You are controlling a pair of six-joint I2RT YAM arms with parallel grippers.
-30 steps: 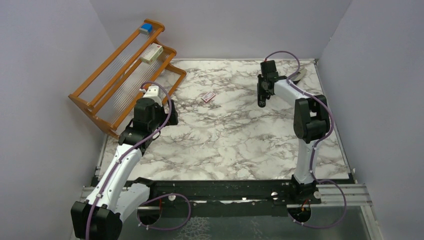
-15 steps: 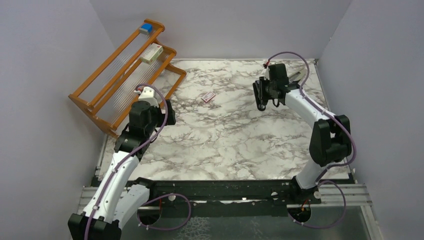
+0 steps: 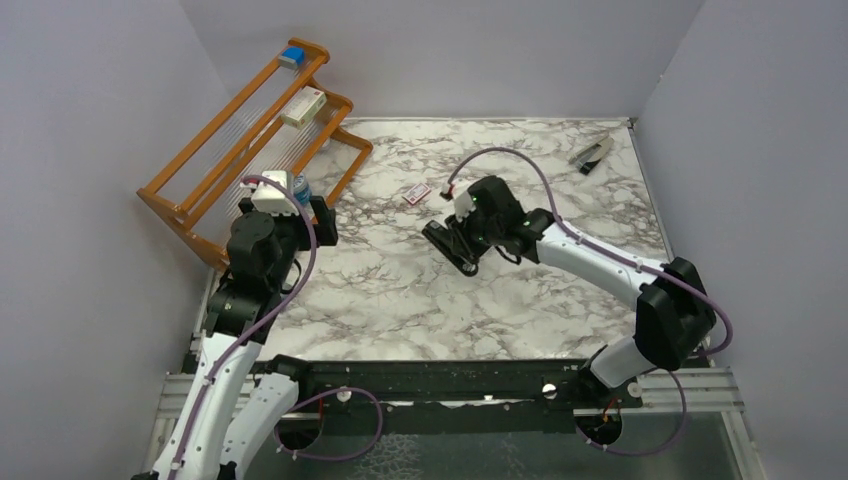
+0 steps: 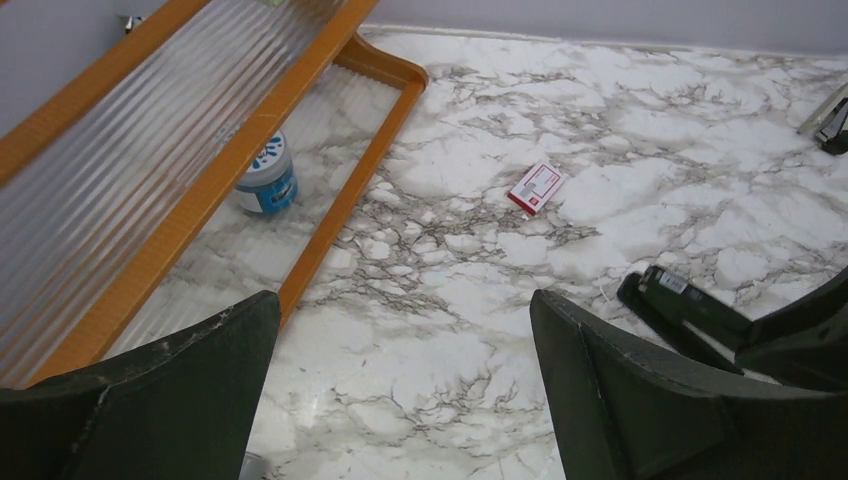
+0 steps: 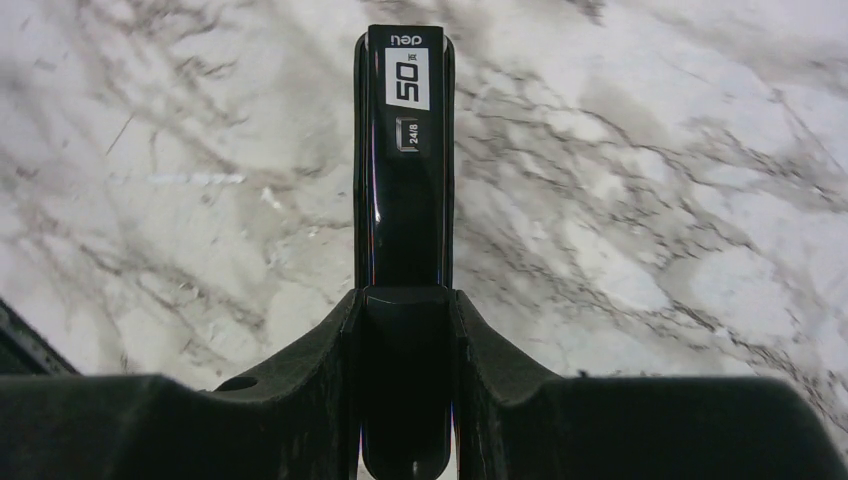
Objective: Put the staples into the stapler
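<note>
Stapler (image 5: 405, 200) between right fingers (image 5: 312, 372)

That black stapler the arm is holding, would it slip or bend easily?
Probably stiff: the stapler juts straight out of the right gripper without sagging. Its glossy top shows reflections, so it may be slippery. Held near one end, it might pivot downward.

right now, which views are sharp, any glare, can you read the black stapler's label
right wrist: slim black stapler sharp, white "50" label readable, faint sheen down its left edge; left wrist: small red-and-white packet crisp, the camera's own dark fingers softer; top external: even light, soft shadows.
</note>
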